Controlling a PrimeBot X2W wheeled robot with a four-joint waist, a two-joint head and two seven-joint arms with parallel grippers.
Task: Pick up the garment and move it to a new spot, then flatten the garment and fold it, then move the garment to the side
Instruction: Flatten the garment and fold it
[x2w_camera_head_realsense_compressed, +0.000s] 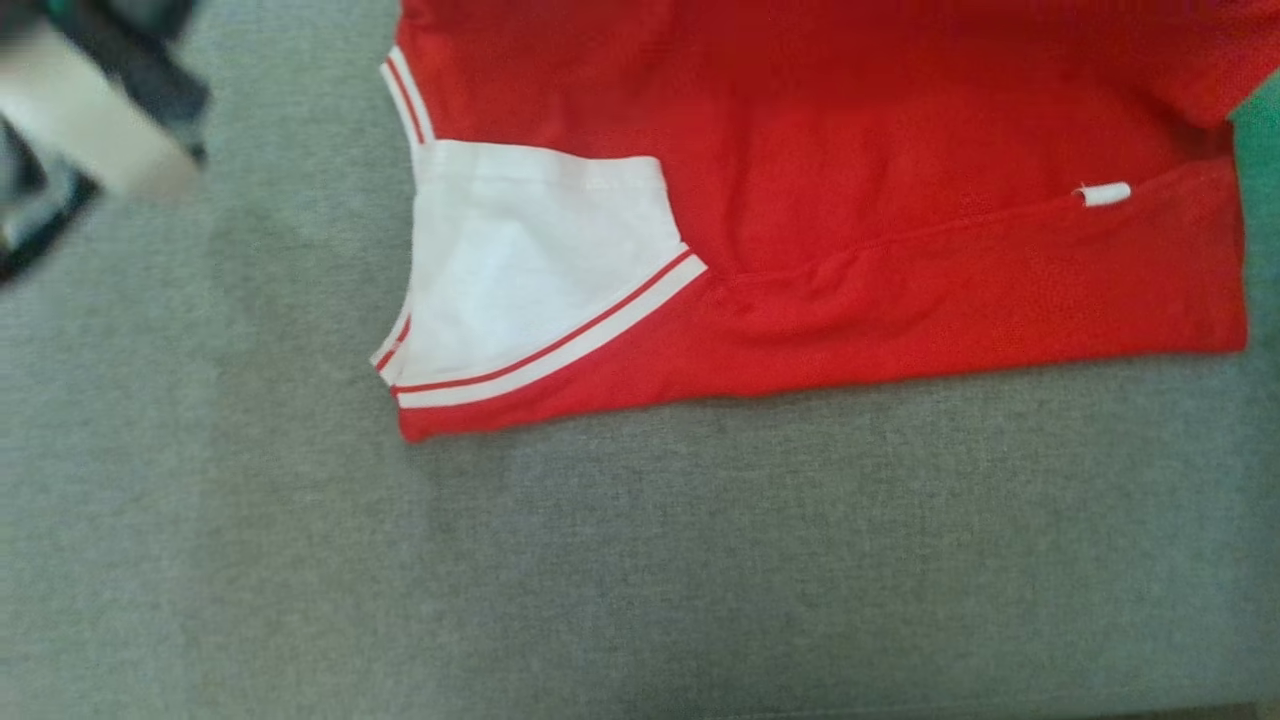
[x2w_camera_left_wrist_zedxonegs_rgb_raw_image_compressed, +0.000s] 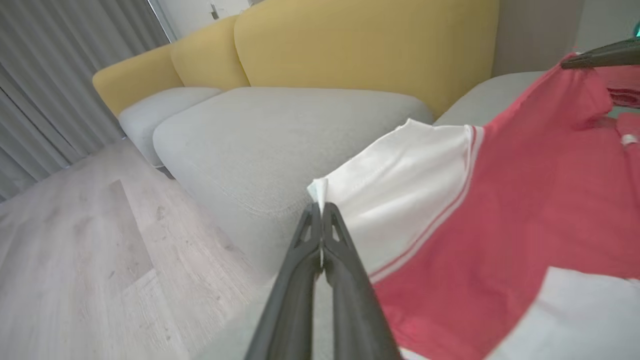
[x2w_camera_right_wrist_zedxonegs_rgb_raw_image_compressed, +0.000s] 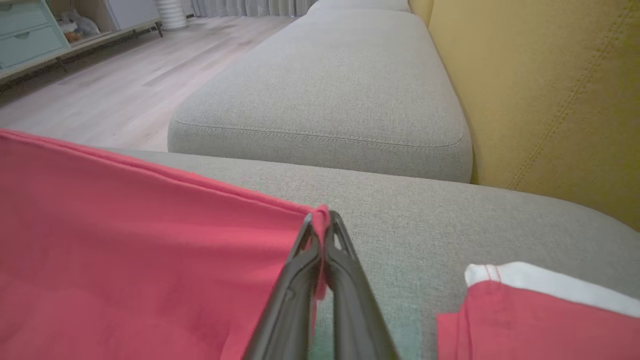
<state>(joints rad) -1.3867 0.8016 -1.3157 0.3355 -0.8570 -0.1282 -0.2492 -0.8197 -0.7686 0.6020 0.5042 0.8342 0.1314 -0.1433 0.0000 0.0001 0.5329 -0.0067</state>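
the left gripper (x2w_camera_left_wrist_zedxonegs_rgb_raw_image_compressed: 320, 209) has its two dark fingers (x2w_camera_left_wrist_zedxonegs_rgb_raw_image_compressed: 345, 280) pressed together on a white corner of the garment (x2w_camera_left_wrist_zedxonegs_rgb_raw_image_compressed: 525, 200), the cloth pinched right at the tips. left of those fingers runs a pale wooden floor (x2w_camera_left_wrist_zedxonegs_rgb_raw_image_compressed: 75, 260) with a grey curtain (x2w_camera_left_wrist_zedxonegs_rgb_raw_image_compressed: 55, 75) behind it. beyond the tips sits a grey cushion (x2w_camera_left_wrist_zedxonegs_rgb_raw_image_compressed: 280, 135) against a yellow backrest (x2w_camera_left_wrist_zedxonegs_rgb_raw_image_compressed: 350, 45). right of the fingers the garment spreads out: first a white panel edged with red and white stripes, then a broad red body

seen from above, the garment lies across the grey sofa seat (x2w_camera_head_realsense_compressed: 600, 560), white panel at its left end, with a small white tag (x2w_camera_head_realsense_compressed: 1105, 193) toward its right end. a blurred pale forearm (x2w_camera_head_realsense_compressed: 90, 120) hangs off to the upper left

the right gripper (x2w_camera_right_wrist_zedxonegs_rgb_raw_image_compressed: 322, 218) is likewise clamped shut, its fingertips biting a red hemmed corner of the garment. left of these fingers the red cloth stretches away as a taut raised sheet. past the tips lies another grey cushion (x2w_camera_right_wrist_zedxonegs_rgb_raw_image_compressed: 325, 90). just right of the fingers a further fold of red cloth with a white band rests on the seat
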